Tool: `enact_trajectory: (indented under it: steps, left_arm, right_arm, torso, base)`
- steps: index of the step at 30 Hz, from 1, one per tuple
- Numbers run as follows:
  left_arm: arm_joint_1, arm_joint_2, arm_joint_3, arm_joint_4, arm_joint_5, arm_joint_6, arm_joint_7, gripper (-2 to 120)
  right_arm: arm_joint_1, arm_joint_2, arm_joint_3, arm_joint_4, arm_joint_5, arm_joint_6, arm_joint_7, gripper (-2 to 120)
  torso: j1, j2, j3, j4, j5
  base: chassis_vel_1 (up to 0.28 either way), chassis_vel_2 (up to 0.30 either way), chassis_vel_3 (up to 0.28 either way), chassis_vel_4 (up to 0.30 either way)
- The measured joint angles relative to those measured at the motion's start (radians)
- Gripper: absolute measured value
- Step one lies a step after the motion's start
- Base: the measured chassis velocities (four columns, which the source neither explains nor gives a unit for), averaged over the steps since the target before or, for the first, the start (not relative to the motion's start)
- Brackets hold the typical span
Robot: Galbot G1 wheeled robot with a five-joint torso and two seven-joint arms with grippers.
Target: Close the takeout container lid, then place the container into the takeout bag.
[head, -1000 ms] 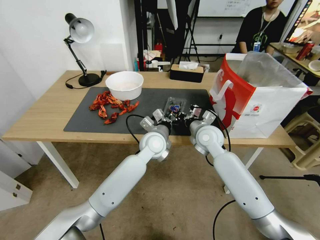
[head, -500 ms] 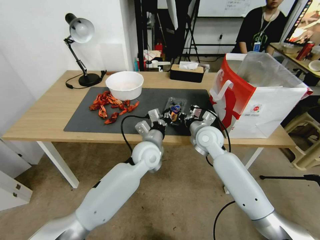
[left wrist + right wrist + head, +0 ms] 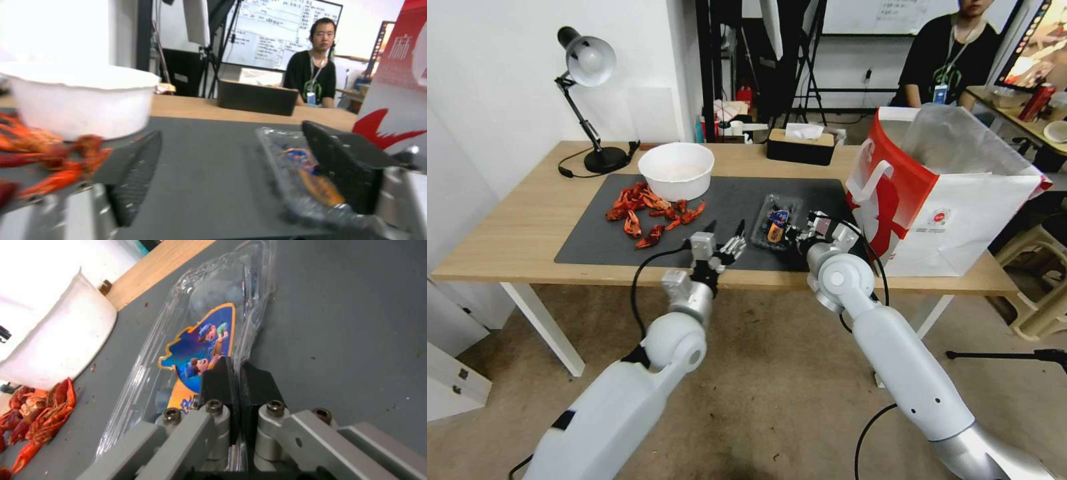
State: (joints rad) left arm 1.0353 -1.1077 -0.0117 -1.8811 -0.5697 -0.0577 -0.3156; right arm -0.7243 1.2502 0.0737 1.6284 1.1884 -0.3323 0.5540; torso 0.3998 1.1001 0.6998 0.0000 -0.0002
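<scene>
- On the dark mat (image 3: 800, 193) near the front edge of the desk (image 3: 514, 233), the takeout container (image 3: 775, 222) lay flat, its lid (image 3: 202, 340) down over the base with the colourful label face up.
- The right end effector (image 3: 236, 380) was clenched on the container's near rim, the thin plastic edge pinched between its two black pads; judged a hold taken to lift the box by its flange rather than across its body.
- The left end effector (image 3: 724, 241) stood released, fingers spread, just beside the container on its left and apart from it, low over the mat.
- The lid appeared closed, so the closing step was judged done and the transfer not yet begun.
- The takeout bag (image 3: 954, 200) stood upright at the desk's right end, close to the right arm, its mouth open and silvery lining showing; its rim sat well above the container, so a lift over the edge would be needed.
- The bag's white handle (image 3: 872, 179) hung on the side facing the container and could snag.
- A white bowl (image 3: 676, 170), red crayfish (image 3: 650, 213), a desk lamp (image 3: 587, 100) and a black tissue box (image 3: 800, 147) lay to the left and rear, clear of the likely path.
</scene>
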Motion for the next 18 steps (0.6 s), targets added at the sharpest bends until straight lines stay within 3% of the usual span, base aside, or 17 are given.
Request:
enact_trajectory:
  steps: [3,18]
  left_arm:
    - [0.091,0.018,-0.064,-0.033,0.050,-0.029,0.029,98]
    - [0.336,0.033,-0.204,-0.063,0.199,-0.161,0.041,100]
  right_arm:
    - [-0.001,0.000,0.000,-0.002,-0.004,0.001,-0.004,0]
    - [-0.013,-0.012,0.013,0.001,-0.010,0.003,-0.009,0]
  torso:
    - [0.000,0.000,0.000,0.0002,0.0000]
    - [0.000,0.000,0.000,0.0003,0.0001]
  base:
    - [0.000,0.000,0.000,0.000]
    - [0.000,0.000,0.000,0.000]
